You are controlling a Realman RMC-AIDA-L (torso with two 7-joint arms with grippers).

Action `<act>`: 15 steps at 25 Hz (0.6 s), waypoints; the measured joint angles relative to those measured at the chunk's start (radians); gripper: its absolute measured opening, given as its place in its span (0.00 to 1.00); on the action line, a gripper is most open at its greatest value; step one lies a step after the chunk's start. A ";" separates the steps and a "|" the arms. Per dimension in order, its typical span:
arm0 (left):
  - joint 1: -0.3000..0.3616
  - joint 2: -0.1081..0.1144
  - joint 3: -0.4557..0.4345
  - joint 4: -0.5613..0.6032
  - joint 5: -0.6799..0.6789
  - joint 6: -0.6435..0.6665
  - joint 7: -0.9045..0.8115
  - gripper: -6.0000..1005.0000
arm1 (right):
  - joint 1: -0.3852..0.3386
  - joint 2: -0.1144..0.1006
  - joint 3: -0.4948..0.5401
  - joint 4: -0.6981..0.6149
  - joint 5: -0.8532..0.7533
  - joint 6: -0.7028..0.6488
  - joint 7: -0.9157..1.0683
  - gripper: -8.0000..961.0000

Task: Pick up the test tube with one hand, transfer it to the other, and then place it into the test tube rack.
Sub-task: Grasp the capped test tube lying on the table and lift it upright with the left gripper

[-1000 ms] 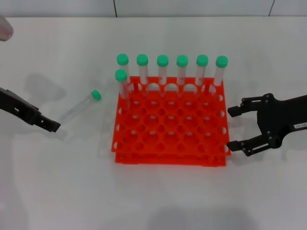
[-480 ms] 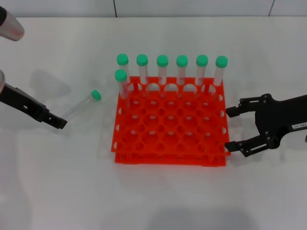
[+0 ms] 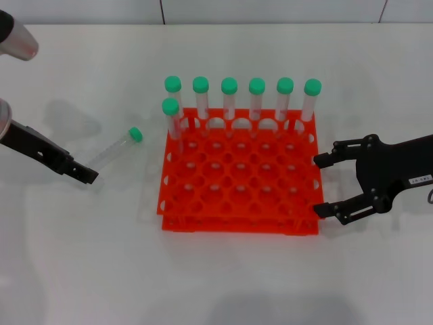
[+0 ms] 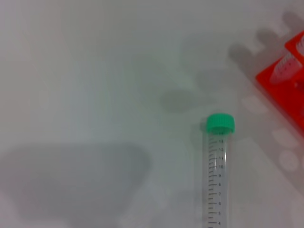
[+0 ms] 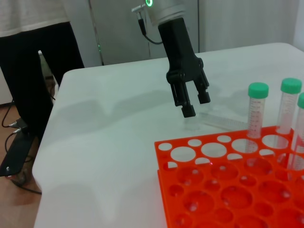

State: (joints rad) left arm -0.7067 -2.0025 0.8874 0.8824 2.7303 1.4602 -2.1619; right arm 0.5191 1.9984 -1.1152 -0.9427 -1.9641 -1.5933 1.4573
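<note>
Step in hand: reaching for the loose test tube (image 3: pixel 116 148), not yet grasped; the handover and the racking are still to come.
Test tube: lies flat on the counter (image 3: pixel 216 284), toward its left edge, just beside the left side of the test tube rack (image 3: pixel 240 177) but apart from it, its green cap pointing toward the far edge and the rack.
Left claw: the left claw (image 3: pixel 86 175) is low over the counter at the tube's clear bottom end, empty. In the right wrist view its fingers are spread wide open, the tips just above the tube's end.
Right claw: the right claw (image 3: pixel 323 184) waits at the rack's right side, spread wide and empty, fingertips close to the rack's rim.
Doing it well: likely best to keep the left fingers spread enough to straddle the tube across its length, come down on the clear body rather than the rounded tip, and close gently so it does not roll. Leave the capped end free for the other claw to take.
Count: eight green-capped tubes, seven standing in the rack (six in the far row, one in the next row at its left end), one loose. One rack. Two claws.
</note>
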 joint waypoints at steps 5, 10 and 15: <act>0.000 -0.002 0.001 -0.010 0.001 -0.011 0.000 0.83 | 0.001 0.000 0.000 -0.001 0.001 -0.002 0.000 0.91; 0.000 -0.002 0.003 -0.010 0.002 -0.022 0.000 0.80 | 0.001 0.002 0.000 -0.001 0.001 -0.002 0.000 0.91; -0.001 -0.009 0.004 -0.010 0.017 -0.036 -0.009 0.77 | 0.005 0.003 0.000 -0.001 0.001 -0.001 0.000 0.91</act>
State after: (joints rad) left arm -0.7078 -2.0113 0.8919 0.8728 2.7468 1.4243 -2.1712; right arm 0.5239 2.0017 -1.1152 -0.9434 -1.9633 -1.5947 1.4573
